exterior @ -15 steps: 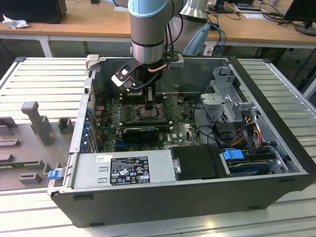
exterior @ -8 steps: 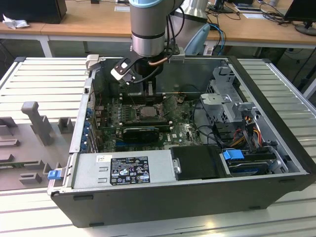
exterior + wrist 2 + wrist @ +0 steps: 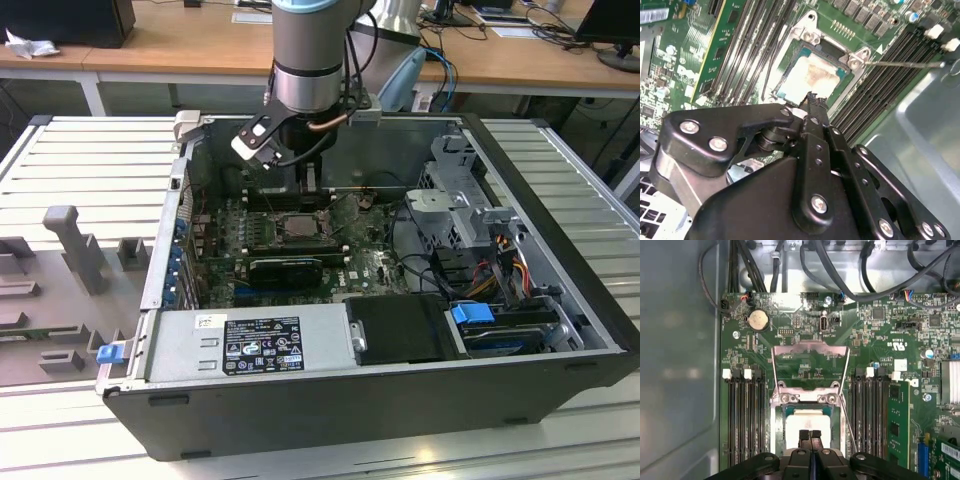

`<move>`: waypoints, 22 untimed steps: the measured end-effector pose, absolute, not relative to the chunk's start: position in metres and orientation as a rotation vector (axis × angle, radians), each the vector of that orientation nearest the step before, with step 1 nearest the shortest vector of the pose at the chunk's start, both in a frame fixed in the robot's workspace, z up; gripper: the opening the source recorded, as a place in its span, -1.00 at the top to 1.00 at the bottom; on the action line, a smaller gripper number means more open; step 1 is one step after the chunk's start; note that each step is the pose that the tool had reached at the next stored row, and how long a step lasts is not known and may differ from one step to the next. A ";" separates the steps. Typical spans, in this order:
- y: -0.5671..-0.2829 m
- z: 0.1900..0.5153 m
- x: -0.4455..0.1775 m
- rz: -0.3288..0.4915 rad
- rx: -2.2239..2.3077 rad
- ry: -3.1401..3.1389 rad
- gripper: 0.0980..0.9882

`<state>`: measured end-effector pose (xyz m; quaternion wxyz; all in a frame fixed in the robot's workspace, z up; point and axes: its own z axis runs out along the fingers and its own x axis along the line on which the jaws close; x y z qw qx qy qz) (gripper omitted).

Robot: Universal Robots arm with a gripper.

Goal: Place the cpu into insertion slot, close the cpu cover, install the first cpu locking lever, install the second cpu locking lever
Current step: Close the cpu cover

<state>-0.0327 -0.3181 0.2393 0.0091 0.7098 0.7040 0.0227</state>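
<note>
The cpu (image 3: 807, 424) lies flat in the insertion slot (image 3: 836, 412) on the green motherboard, its pale metal top showing a tan smear (image 3: 815, 75). The cpu cover (image 3: 810, 346) stands flipped open beyond the slot, with bare board visible through its window. A thin wire locking lever (image 3: 900, 63) sticks out from the slot's corner, unlatched, and runs along the slot's side (image 3: 850, 430). My gripper (image 3: 810, 436) hovers just over the cpu's near edge with its fingertips (image 3: 812, 100) pressed together and nothing between them. In the exterior view the gripper (image 3: 303, 195) hangs over the slot (image 3: 298, 226).
Memory slots (image 3: 742, 420) flank the socket and a green memory stick (image 3: 897, 425) stands in one. A coin battery (image 3: 758, 319) and cables (image 3: 865, 285) lie beyond the cover. The case holds a power supply (image 3: 250, 345), a long black module (image 3: 285, 268) and a drive cage (image 3: 460, 205).
</note>
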 end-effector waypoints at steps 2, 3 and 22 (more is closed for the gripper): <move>-0.318 0.240 -0.030 0.070 2.218 2.199 0.98; -0.318 0.241 -0.030 0.071 2.218 2.199 0.98; -0.319 0.253 0.000 0.069 2.217 2.200 0.98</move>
